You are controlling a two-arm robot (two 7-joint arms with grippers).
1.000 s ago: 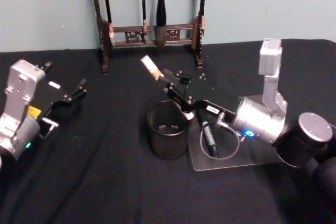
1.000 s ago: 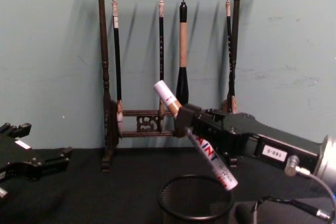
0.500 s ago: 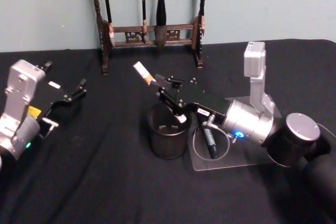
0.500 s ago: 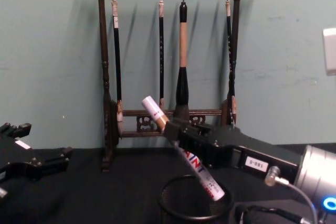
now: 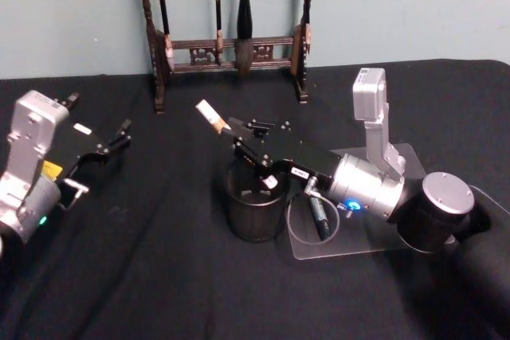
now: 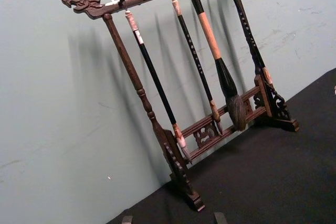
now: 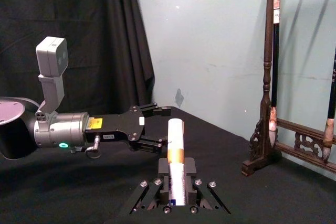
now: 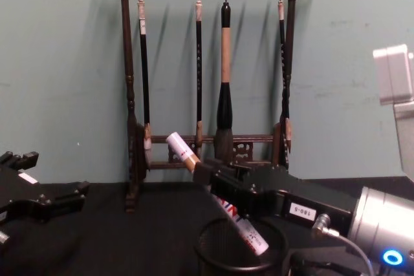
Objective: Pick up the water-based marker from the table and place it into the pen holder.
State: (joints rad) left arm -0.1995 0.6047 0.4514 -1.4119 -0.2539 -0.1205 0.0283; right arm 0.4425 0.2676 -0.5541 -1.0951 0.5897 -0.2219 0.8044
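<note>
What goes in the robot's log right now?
right gripper: shut on marker | marker: tilted, lower end inside pen holder | left gripper: open, parked left

Tilted marker (image 8: 240,223), tip inside pen holder (image 5: 251,220)

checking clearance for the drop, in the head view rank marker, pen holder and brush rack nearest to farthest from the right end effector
1. marker: clamped in the right end effector, tilted.
2. pen holder: just below, in the middle.
3. brush rack: farthest, at the back.
The left end effector sits idle at far left.
</note>
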